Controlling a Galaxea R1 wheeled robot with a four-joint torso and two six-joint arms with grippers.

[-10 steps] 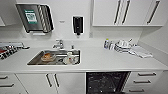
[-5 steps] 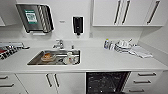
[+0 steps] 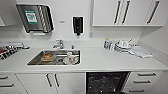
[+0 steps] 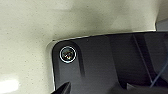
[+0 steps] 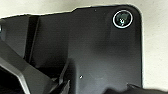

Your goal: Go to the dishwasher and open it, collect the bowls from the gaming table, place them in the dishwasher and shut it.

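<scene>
Head view faces a white kitchen tabletop (image 3: pixel 100 61) square on. Dishwasher (image 3: pixel 107 82) sits under the tabletop's front edge, right of centre: its glossy black front is flush, so it stands closed, with faint glints reflected on it. White cabinet doors (image 3: pixel 50 82) to its left, white drawers (image 3: pixel 145 81) to its right.

Steel sink (image 3: pixel 55 57) is sunk into the tabletop left of centre; it holds an orange-brown dish (image 3: pixel 47 57) and a white cup-like item (image 3: pixel 70 58). Tap (image 3: pixel 59 44) at the back edge behind the sink. A cluster of white dishes and small bottles (image 3: pixel 122 46) sits toward the back right corner, a folded cloth (image 3: pixel 141 52) just beside it. Dish rack (image 3: pixel 8 50) at the left edge.

On the wall: paper-towel dispenser (image 3: pixel 35 18), dark soap dispenser (image 3: pixel 78 25), white upper cabinets (image 3: pixel 127 12).

Both wrist views show the robot's dark plate over pale speckled flooring (image 4: pixel 27 37). Pincer state, left and right: cannot tell.
</scene>
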